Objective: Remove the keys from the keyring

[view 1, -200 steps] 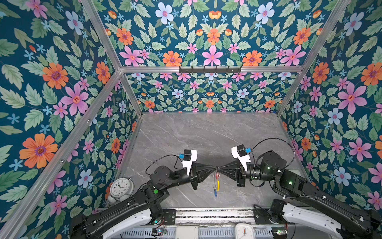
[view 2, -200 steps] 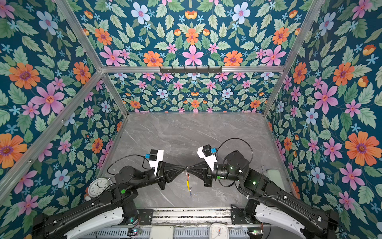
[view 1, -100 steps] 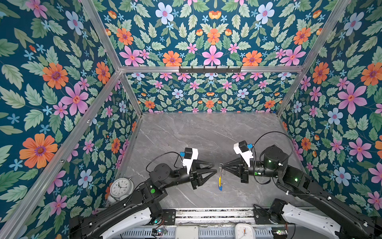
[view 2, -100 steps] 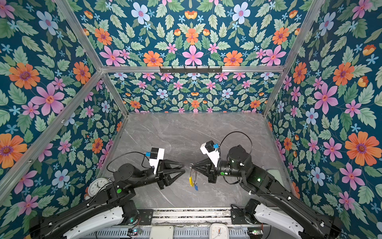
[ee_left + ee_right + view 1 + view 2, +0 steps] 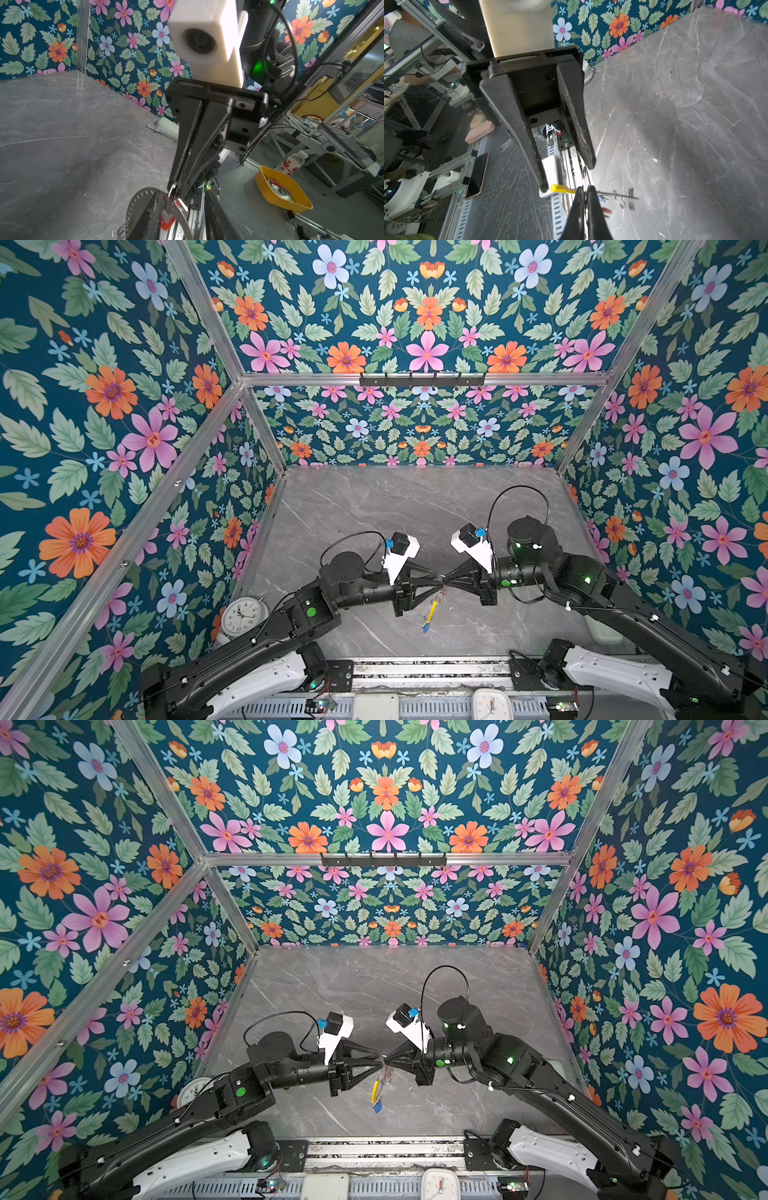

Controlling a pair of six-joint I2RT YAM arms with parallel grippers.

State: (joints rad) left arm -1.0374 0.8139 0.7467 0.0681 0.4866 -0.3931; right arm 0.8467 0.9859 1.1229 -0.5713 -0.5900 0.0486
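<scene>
Your keyring [image 5: 433,608], 1 thin silver hoop, hangs above the table [image 5: 374,510], near centre. It carries 2 keys: 1 blue-tagged key [image 5: 378,1107] and 1 red-tagged key [image 5: 167,221]. The right gripper [image 5: 585,194] pinches the keyring; the left gripper [image 5: 568,177] has its jaws apart.

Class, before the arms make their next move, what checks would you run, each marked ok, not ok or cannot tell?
1. The right gripper is clamped on the keyring: ok.
2. The left gripper is open: ok.
3. The red tag lies between the left gripper's fingers: ok.
4. The blue tag hangs clear of the table: cannot tell.
5. Both tags are off the keyring: not ok.
</scene>
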